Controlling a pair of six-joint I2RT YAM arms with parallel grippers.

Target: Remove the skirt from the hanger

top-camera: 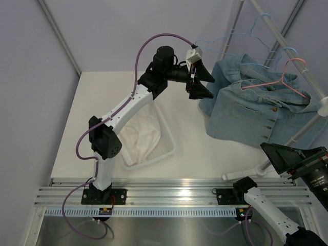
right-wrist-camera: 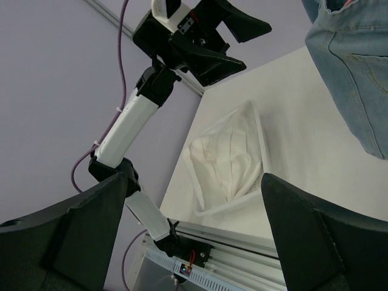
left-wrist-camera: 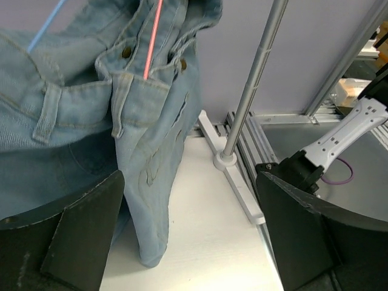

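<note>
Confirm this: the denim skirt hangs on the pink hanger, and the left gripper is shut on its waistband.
Not right. The skirt does hang on the pink hanger, but the left gripper is open, beside the skirt and holding nothing, as the left wrist view shows.

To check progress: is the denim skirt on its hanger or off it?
On. The denim skirt hangs from the pink hanger, whose wire enters its waistband; the left gripper is open, gripping nothing.
</note>
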